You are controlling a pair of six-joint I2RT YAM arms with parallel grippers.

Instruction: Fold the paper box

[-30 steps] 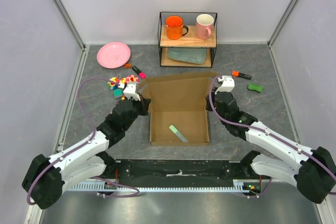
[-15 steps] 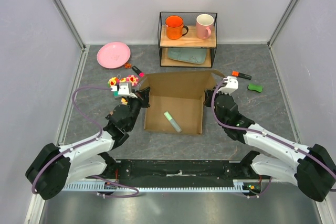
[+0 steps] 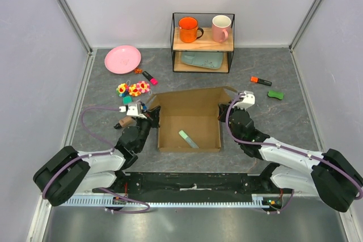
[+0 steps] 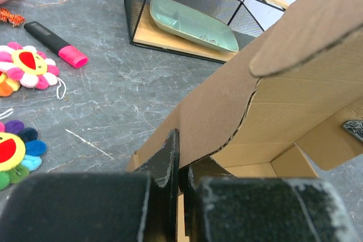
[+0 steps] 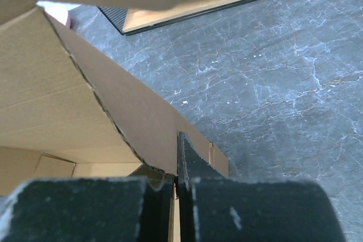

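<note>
Left fingers [image 4: 167, 160] and right fingers [image 5: 190, 162] pinch tight on the paper box [image 3: 190, 123] by opposite side walls, box squarely between both arms.

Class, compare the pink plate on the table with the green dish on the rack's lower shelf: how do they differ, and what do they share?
Colour: the pink plate is pink, the green dish pale green.
Shape: the plate is round, the dish roughly rectangular with rounded corners.
Place: the plate lies on the table, left of the rack; the dish sits inside it.
Both are shallow and lie flat.
</note>
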